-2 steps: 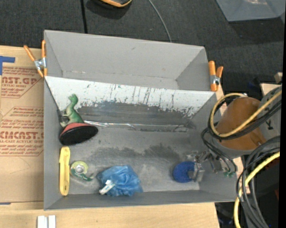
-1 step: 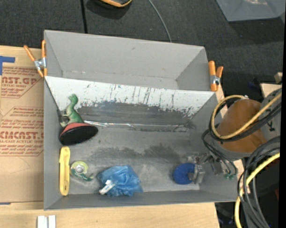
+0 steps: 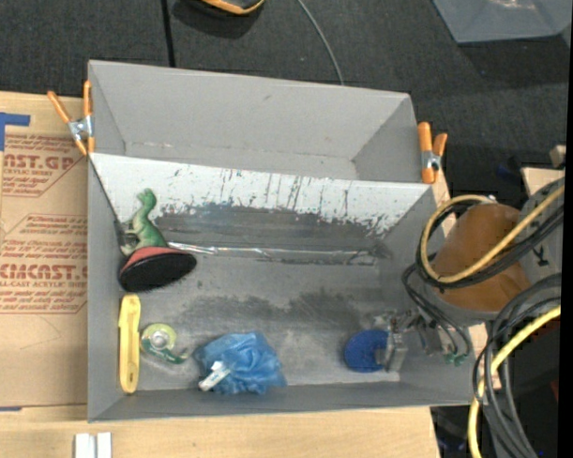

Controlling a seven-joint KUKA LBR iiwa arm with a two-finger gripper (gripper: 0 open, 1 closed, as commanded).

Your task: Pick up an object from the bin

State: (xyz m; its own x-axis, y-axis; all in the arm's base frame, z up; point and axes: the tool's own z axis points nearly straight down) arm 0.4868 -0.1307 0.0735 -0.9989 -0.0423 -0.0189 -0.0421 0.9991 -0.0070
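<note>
Pincer (image 3: 393,347) low in the grey bin (image 3: 272,120), at its lower right corner as the camera sees it, just beside a round blue lump (image 3: 361,352).

We cannot tell whether the pincer stands wide or narrow, nor whether it touches the blue lump; nothing shows as held, so we judge the pick not yet made. By our reading the approach is done, and the closing and the lift out of the bin are left. Well apart, along the lower wall to the left, lie a crumpled blue bag (image 3: 247,363), a small roll of tape (image 3: 158,338) and a yellow stick (image 3: 129,344). A green toy dinosaur (image 3: 147,222) and a black disc (image 3: 156,270) sit by the left wall.
</note>
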